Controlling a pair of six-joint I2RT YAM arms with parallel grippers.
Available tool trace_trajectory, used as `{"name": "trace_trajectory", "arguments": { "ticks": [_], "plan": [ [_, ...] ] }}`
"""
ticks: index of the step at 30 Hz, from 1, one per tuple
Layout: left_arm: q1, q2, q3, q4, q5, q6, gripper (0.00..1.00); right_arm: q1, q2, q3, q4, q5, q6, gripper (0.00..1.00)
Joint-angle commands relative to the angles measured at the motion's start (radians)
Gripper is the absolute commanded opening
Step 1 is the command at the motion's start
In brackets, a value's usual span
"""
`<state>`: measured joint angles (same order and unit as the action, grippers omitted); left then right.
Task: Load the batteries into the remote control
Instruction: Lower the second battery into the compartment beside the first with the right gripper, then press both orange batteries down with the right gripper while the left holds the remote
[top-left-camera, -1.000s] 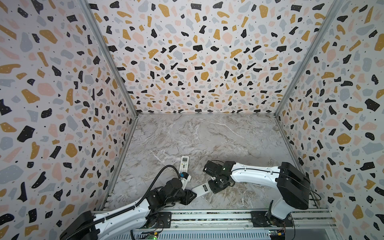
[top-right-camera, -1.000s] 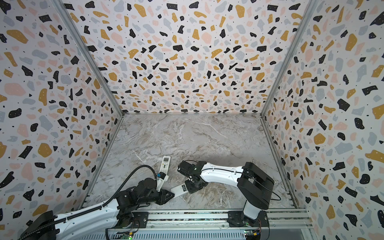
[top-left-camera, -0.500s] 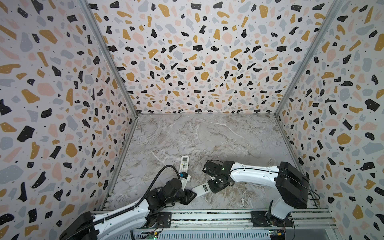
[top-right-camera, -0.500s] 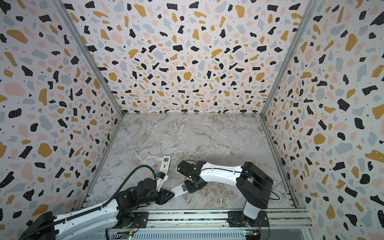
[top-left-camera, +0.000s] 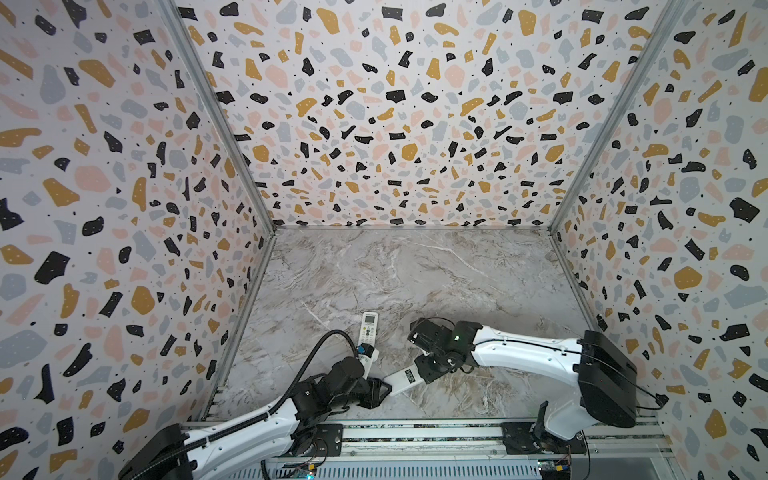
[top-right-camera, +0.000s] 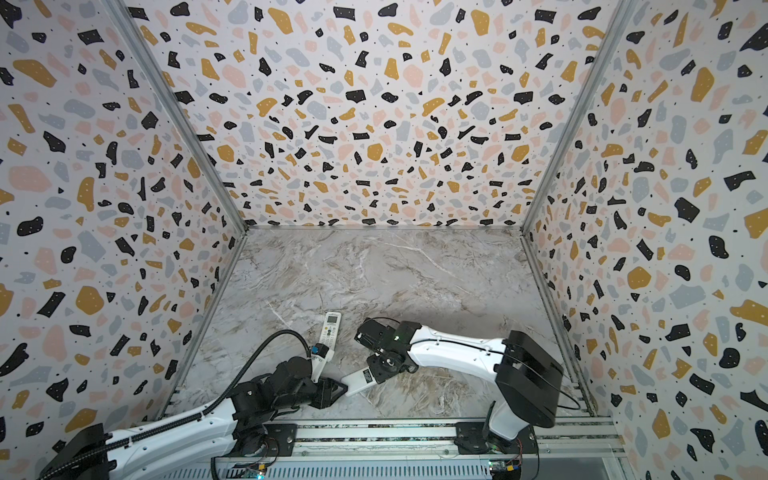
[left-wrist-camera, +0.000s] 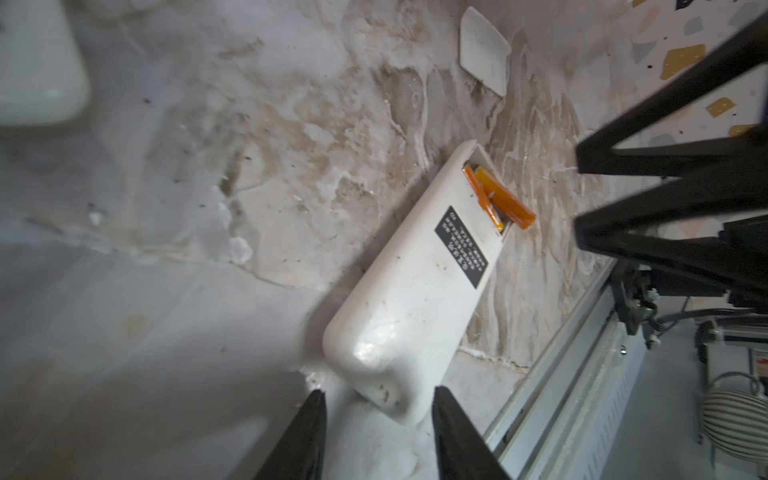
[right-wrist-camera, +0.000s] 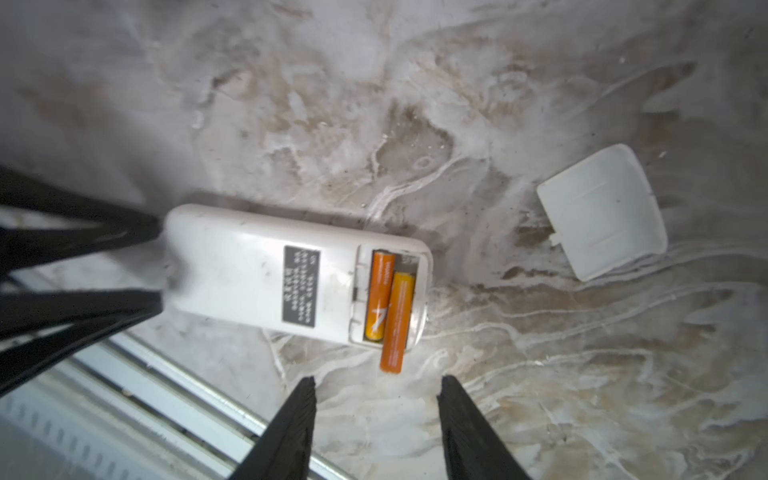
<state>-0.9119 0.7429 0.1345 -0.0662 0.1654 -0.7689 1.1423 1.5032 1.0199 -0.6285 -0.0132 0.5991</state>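
Plainly, both claws stand part open, holding nothing. Near the front edge of the table (top-left-camera: 415, 282) the remote (right-wrist-camera: 266, 286) lies face down, compartment uncovered: one orange battery (right-wrist-camera: 377, 297) sits inside, and the second battery (right-wrist-camera: 397, 328) lies askew, overhanging the rim. The left claw (left-wrist-camera: 376, 394) straddles the remote's other end, perhaps touching it; the right claw (right-wrist-camera: 378, 380) hovers beside the second battery.
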Motion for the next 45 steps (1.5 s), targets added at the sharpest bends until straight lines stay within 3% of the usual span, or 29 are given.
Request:
{"name": "trace_trajectory", "arguments": {
  "ticks": [1,7,12,19,32,45],
  "plan": [
    [-0.001,0.002,0.063,-0.056,-0.096,0.023,0.60,0.079,-0.129,-0.089,0.080,0.056,-0.044,0.58],
    [-0.002,0.091,0.150,-0.051,-0.080,0.092,0.84,0.102,-0.214,-0.203,0.153,0.084,-0.090,0.59],
    [-0.001,0.192,0.234,-0.054,-0.072,0.147,0.87,0.103,-0.240,-0.250,0.210,0.096,-0.142,0.58],
    [-0.001,0.323,0.334,-0.089,-0.045,0.203,0.67,0.103,-0.227,-0.232,0.214,0.130,-0.327,0.52],
    [-0.002,0.374,0.292,-0.084,-0.008,0.191,0.59,0.067,-0.251,-0.250,0.233,0.087,-0.801,0.51],
    [-0.023,0.437,0.298,-0.099,-0.043,0.197,0.52,-0.002,-0.205,-0.305,0.279,0.033,-1.048,0.47]
  ]
}}
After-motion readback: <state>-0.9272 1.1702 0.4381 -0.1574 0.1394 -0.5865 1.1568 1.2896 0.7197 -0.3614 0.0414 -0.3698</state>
